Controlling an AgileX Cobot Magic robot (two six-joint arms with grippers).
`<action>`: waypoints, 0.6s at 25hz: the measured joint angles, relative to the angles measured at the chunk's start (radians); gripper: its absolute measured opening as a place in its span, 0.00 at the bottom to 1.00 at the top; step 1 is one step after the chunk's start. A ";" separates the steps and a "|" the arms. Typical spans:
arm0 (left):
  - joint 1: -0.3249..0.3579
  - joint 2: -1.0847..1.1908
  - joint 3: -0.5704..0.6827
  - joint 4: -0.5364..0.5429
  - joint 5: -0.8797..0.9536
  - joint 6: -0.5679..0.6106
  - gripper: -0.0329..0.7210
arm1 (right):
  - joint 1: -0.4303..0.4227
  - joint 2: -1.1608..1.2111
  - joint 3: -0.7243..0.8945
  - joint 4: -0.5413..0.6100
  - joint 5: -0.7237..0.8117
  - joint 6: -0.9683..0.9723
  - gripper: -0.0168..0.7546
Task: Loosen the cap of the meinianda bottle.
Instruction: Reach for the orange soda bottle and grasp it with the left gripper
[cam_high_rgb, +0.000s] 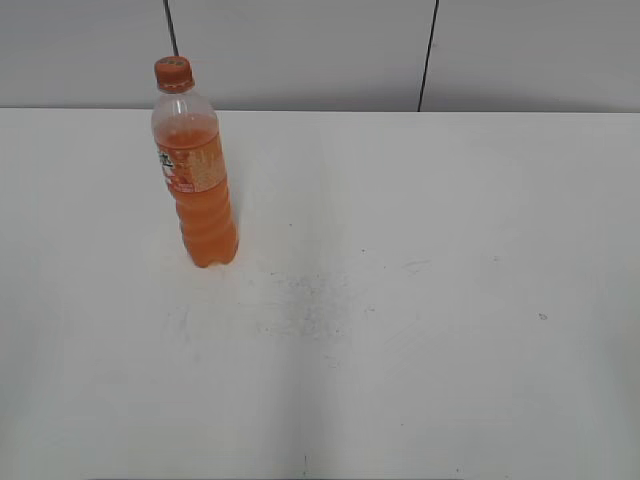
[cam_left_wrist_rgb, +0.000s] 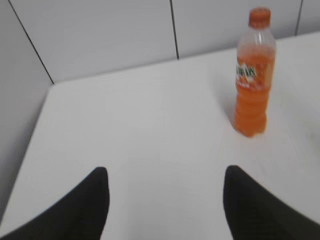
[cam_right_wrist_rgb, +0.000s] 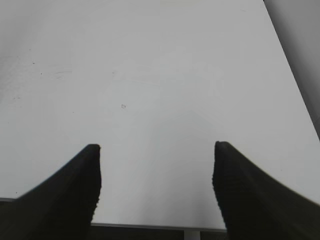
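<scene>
The meinianda bottle (cam_high_rgb: 197, 190) stands upright on the white table (cam_high_rgb: 420, 300) at the back left, with orange liquid and an orange-and-white label. Its orange cap (cam_high_rgb: 172, 73) sits on the neck. The bottle (cam_left_wrist_rgb: 254, 85) and cap (cam_left_wrist_rgb: 259, 16) also show at the upper right of the left wrist view. My left gripper (cam_left_wrist_rgb: 165, 172) is open and empty, well short of the bottle and to its left. My right gripper (cam_right_wrist_rgb: 156, 149) is open and empty above the table's front edge. Neither gripper shows in the exterior view.
A grey panelled wall (cam_high_rgb: 320, 50) runs behind the table, with dark seams. The table's left edge (cam_left_wrist_rgb: 30, 145) shows in the left wrist view and its front edge (cam_right_wrist_rgb: 150, 226) in the right wrist view. Faint scuff marks (cam_high_rgb: 310, 295) lie mid-table.
</scene>
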 joint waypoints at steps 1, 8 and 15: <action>0.000 0.013 -0.003 0.016 -0.056 -0.003 0.64 | 0.000 0.000 0.000 0.000 0.000 0.000 0.70; 0.000 0.243 -0.003 0.211 -0.407 -0.123 0.64 | 0.000 0.000 0.000 0.000 0.000 0.000 0.70; 0.056 0.599 -0.003 0.571 -0.726 -0.537 0.64 | 0.000 0.000 0.000 0.000 -0.001 0.000 0.70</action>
